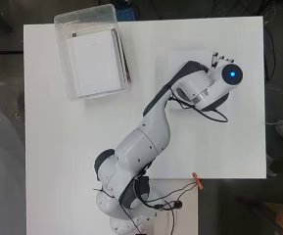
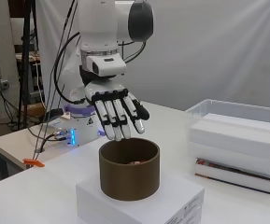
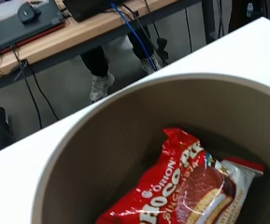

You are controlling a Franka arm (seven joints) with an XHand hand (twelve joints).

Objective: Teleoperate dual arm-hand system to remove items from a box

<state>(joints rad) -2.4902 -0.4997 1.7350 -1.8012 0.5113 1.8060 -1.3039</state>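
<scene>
Hovering just above the brown round box (image 2: 129, 169), the hand (image 2: 117, 109) has its fingers (image 2: 125, 119) straight and slightly spread, holding nothing; a red snack packet (image 3: 181, 186) lies inside

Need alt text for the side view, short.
A black and white robot hand, fingers straight and pointing down, hovers just above a round brown container that stands on a white box. A bit of red snack packet shows inside the container. To the right, a clear plastic bin holds stacked white boxes.
</scene>
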